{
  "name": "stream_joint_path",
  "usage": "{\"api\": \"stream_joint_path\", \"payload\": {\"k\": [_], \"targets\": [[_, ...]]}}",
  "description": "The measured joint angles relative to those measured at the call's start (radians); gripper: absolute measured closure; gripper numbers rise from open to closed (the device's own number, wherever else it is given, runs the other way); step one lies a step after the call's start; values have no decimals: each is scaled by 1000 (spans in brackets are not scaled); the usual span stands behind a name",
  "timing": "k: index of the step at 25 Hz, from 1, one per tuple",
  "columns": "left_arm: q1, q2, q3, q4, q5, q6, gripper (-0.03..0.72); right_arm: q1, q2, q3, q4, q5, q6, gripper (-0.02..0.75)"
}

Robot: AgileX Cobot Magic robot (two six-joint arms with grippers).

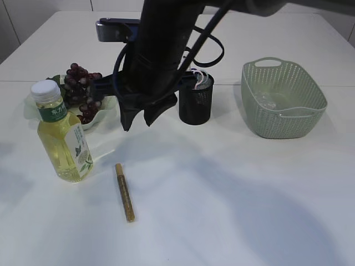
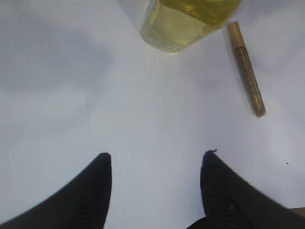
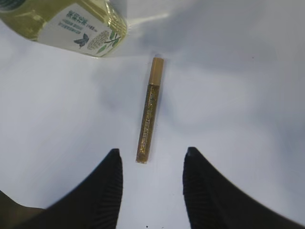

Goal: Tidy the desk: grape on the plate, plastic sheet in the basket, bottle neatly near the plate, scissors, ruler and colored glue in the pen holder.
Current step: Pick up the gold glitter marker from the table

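As both arms hang above the white desk, the scene reads:
Glue stick [image 1: 125, 192]: flat on the desk, just right of the bottle [image 1: 61, 133].
Grapes [image 1: 81, 91]: on the plate [image 1: 105, 108] behind the bottle.
Pen holder [image 1: 195, 102]: left of the basket [image 1: 283, 100].
Left gripper [image 2: 156, 157]: fingers spread, holding nothing.
Right gripper [image 3: 151, 160]: fingers apart, empty, above the glue stick's end.

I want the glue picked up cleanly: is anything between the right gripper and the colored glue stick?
Nothing visible. In the right wrist view the open right gripper hangs over bare table, with the colored glue stick lying just ahead of its fingertips. The bottle stands off to the side, clear of the approach.
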Motion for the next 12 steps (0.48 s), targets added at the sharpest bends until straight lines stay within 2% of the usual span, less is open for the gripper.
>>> {"api": "stream_joint_path", "payload": {"k": [6,12], "targets": [[0,0,0,0,0,0,253,52,143,-174,-43,40,26,395],[0,0,0,0,0,0,253,72,220,-200,-41,47,67,395]]}}
